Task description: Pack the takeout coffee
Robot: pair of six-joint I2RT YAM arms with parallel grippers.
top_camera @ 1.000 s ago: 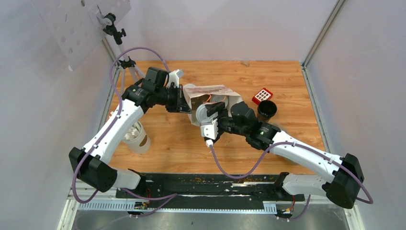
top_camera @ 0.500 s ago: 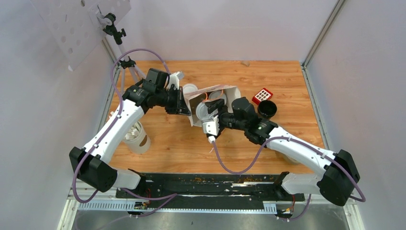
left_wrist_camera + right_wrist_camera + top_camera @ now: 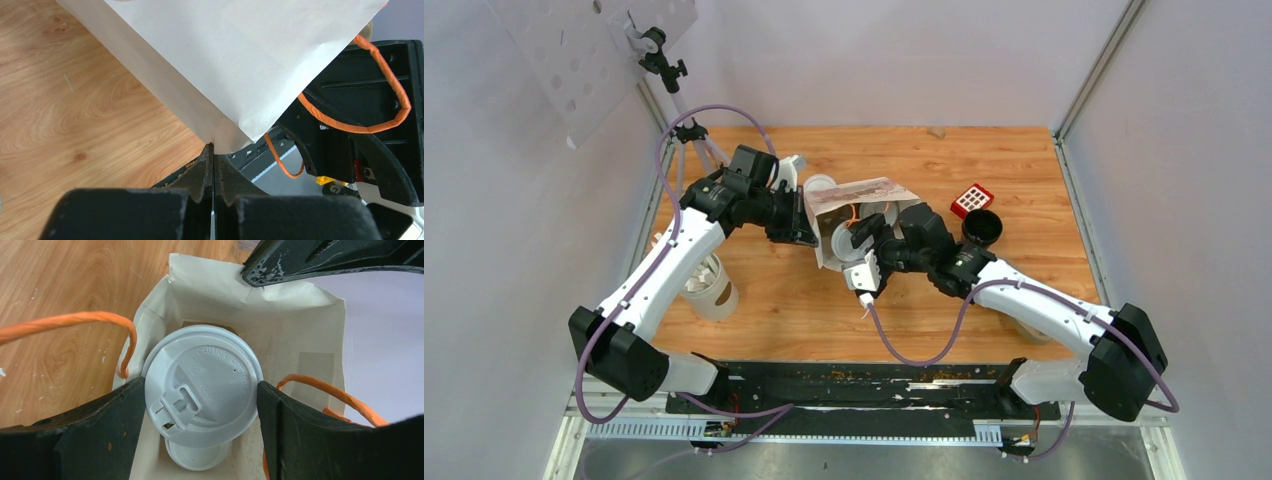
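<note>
Matt cream paper bag [image 3: 305,335] with twisted orange cord handles [image 3: 75,318]; smooth white plastic lid [image 3: 205,385], lettering embossed; table [image 3: 75,100] of smooth, faintly sheened wood grain.

Table [image 3: 1024,150], centre: paper bag [image 3: 864,195]. In bag: lidded cup [image 3: 202,385], clasped between fingers of right gripper [image 3: 200,400]; second lidded cup [image 3: 197,457] deeper in. Bag's left edge: pinched in left gripper [image 3: 214,150]. Behind bag's left corner: loose lid [image 3: 821,184]. Right of bag: open container [image 3: 982,228], gridded block [image 3: 972,198] just behind. Near left: lidless cup [image 3: 712,290], under left arm.
</note>
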